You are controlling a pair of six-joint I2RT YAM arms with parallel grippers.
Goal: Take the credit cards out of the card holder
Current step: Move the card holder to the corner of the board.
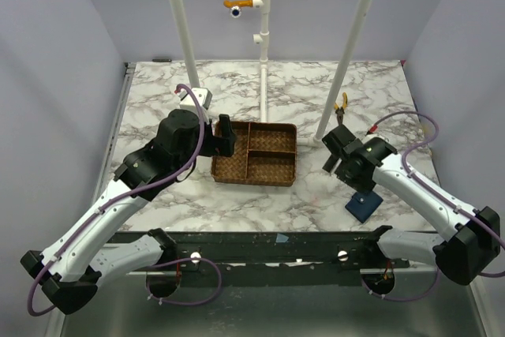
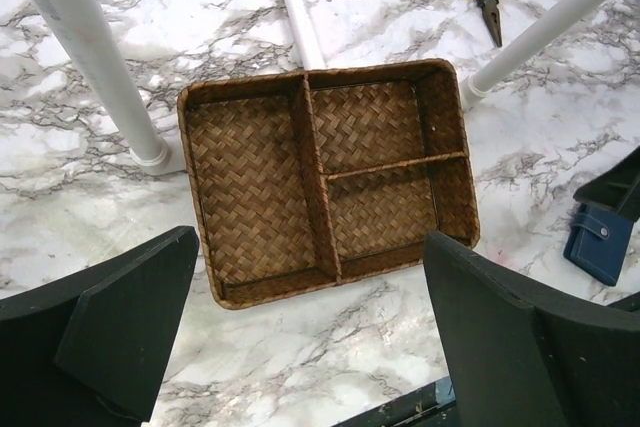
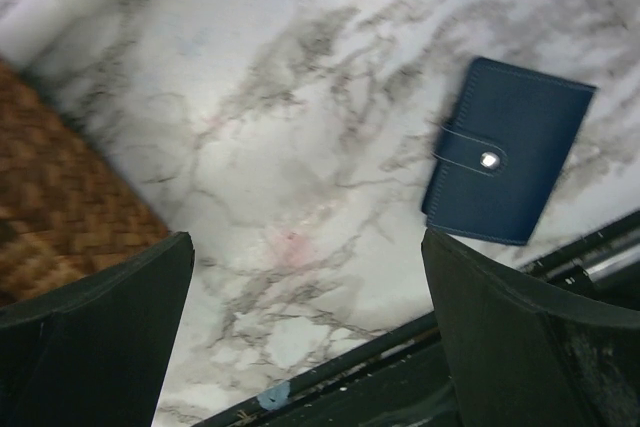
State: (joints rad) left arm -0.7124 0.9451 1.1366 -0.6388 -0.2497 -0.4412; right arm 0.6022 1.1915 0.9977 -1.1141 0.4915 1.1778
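The open right gripper [image 3: 310,307] is hovering just beside the card holder [image 3: 510,152], being the nearer arm; the holder is lying shut, long axis slanting.

The left gripper [image 1: 226,136] is held over the left edge of the divided wicker tray [image 1: 254,182], jaws spread wide and empty; the right gripper [image 1: 339,159] is held right of the tray, likewise spread and empty.

Card holder [image 3: 520,127] shut, inside hidden; tray [image 3: 60,197] cut by edge.
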